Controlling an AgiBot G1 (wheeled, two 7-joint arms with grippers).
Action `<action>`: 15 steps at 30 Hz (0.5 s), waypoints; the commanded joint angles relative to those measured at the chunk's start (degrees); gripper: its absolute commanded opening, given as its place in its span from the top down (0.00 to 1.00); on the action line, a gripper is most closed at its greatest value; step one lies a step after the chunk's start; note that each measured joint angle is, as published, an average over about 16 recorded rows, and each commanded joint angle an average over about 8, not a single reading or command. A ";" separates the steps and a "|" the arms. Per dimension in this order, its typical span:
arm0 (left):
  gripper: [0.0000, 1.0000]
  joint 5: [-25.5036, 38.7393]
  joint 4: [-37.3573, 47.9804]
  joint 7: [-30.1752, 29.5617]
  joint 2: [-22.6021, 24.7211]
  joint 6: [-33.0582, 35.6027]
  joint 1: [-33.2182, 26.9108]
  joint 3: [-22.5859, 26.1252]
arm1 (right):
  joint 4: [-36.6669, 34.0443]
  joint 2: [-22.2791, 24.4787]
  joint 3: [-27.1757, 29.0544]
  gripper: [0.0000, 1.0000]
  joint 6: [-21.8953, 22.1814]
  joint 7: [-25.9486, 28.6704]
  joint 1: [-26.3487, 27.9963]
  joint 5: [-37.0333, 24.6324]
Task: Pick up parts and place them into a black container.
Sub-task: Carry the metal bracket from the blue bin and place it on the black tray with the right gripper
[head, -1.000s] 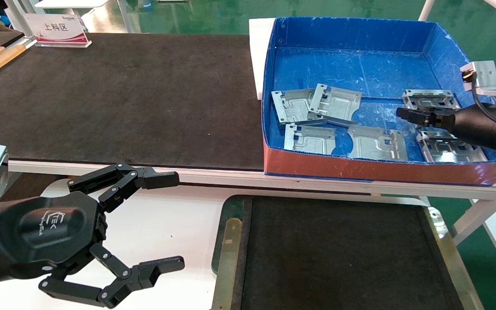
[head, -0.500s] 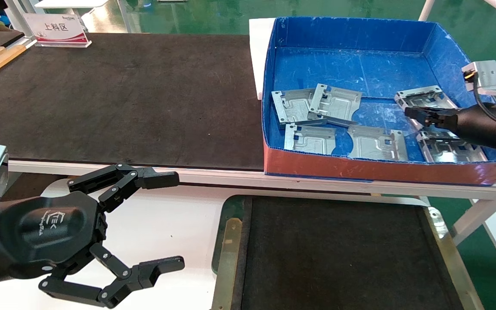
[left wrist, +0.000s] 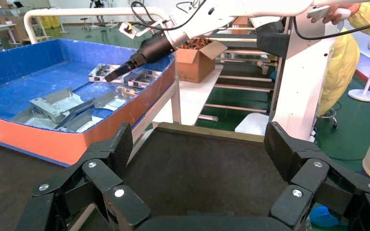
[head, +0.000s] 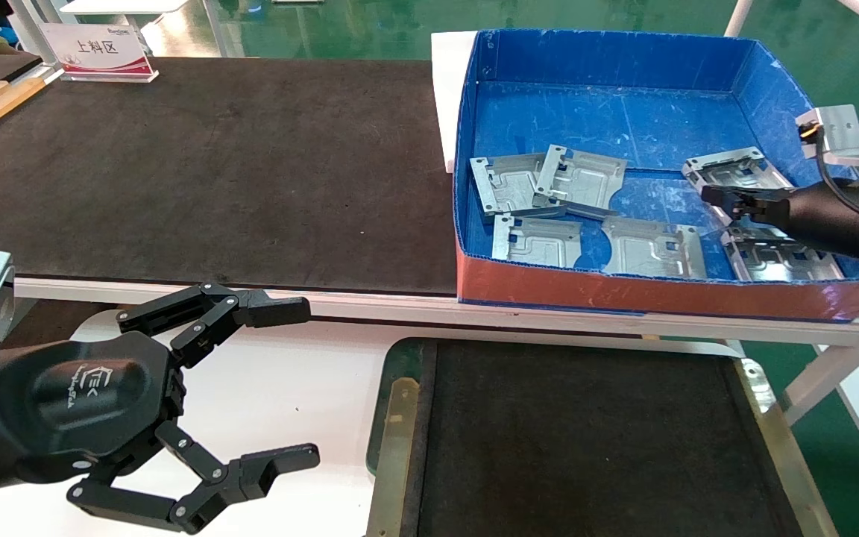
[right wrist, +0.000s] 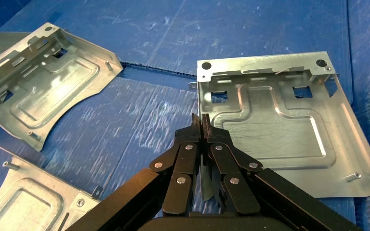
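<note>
While it lies at the right of the blue box, one part is pinched at its near edge by the right gripper, whose jaws are closed tight on the sheet; the wrist view shows the fingertips meeting on the plate's rim. That arm reaches in low from the right, nearly level. Five more parts lie on the box floor, two of them overlapping. Nearer the robot sits the black container, holding nothing. Beside it the left gripper is parked over the white table, jaws wide apart, holding nothing. Its housing bears a small logo. A sign at the far left reads 上料区.
</note>
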 commanded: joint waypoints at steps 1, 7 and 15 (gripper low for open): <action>0.00 0.00 0.00 0.00 0.00 0.00 0.00 0.00 | 0.22 0.09 0.03 1.00 -0.16 -0.19 -0.01 0.04; 0.00 0.00 0.00 0.00 0.00 0.00 0.00 0.00 | 2.17 1.32 0.17 1.00 -3.53 -2.63 1.27 0.27; 0.00 0.00 0.00 0.00 0.00 0.00 0.00 0.00 | 4.40 3.22 0.03 1.00 -11.28 -6.37 3.41 0.20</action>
